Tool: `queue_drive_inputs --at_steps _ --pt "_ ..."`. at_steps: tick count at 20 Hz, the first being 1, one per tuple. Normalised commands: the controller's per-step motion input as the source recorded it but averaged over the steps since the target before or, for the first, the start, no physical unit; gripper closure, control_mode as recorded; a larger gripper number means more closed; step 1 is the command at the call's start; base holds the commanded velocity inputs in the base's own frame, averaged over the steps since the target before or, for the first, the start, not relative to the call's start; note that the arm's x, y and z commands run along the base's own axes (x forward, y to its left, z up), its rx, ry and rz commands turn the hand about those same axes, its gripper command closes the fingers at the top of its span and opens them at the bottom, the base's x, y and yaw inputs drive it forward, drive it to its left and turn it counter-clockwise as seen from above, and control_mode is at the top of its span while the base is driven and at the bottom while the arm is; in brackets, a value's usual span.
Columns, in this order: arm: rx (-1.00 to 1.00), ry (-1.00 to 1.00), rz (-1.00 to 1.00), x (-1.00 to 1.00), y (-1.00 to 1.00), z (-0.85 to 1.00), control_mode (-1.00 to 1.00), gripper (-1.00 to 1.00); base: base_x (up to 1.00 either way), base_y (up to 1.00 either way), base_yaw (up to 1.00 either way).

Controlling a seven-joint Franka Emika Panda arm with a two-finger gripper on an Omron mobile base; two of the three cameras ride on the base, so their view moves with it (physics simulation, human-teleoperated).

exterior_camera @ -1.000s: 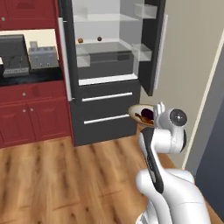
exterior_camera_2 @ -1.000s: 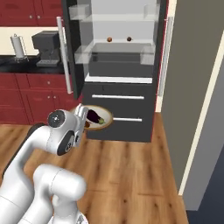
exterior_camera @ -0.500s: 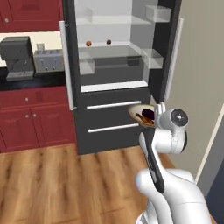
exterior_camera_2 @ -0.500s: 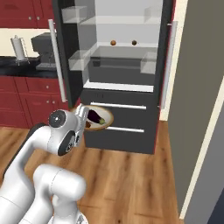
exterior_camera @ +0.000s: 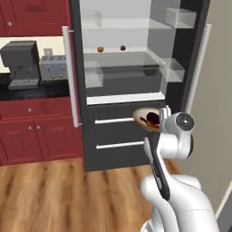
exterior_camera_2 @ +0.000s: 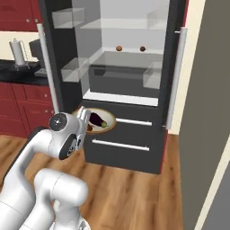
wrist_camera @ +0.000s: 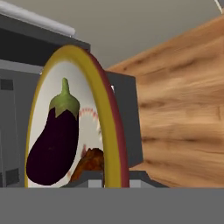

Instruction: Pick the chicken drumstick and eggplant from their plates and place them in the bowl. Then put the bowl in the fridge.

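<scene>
Left base view: the gripper [exterior_camera: 159, 118] is clamped on the rim of the bowl [exterior_camera: 146, 118], held level before the open fridge [exterior_camera: 131, 81], in front of its upper drawer.

Right base view: the eggplant [exterior_camera_2: 98, 120] lies inside the bowl.

Hand view: the eggplant's long axis runs up the frame, stem end uppermost; the chicken drumstick [wrist_camera: 89, 162] lies beside it.

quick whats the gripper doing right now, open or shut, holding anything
Gripper: shut on the rim of the bowl, carrying it in front of the open fridge with the eggplant and chicken drumstick inside.
</scene>
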Motion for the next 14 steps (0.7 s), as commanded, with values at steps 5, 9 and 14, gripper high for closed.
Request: queue_drive_inputs --at_steps 5,9,14 --pt "0.00 0.00 0.00 0.00 0.00 0.00 1.00 1.00 0.69 -0.38 0.17" --pt "0.00 0.00 0.00 0.00 0.00 0.00 1.00 1.00 0.66 -0.43 0.15" --pt "0.00 0.00 0.00 0.00 0.00 0.00 1.00 1.00 0.62 -0.42 0.09"
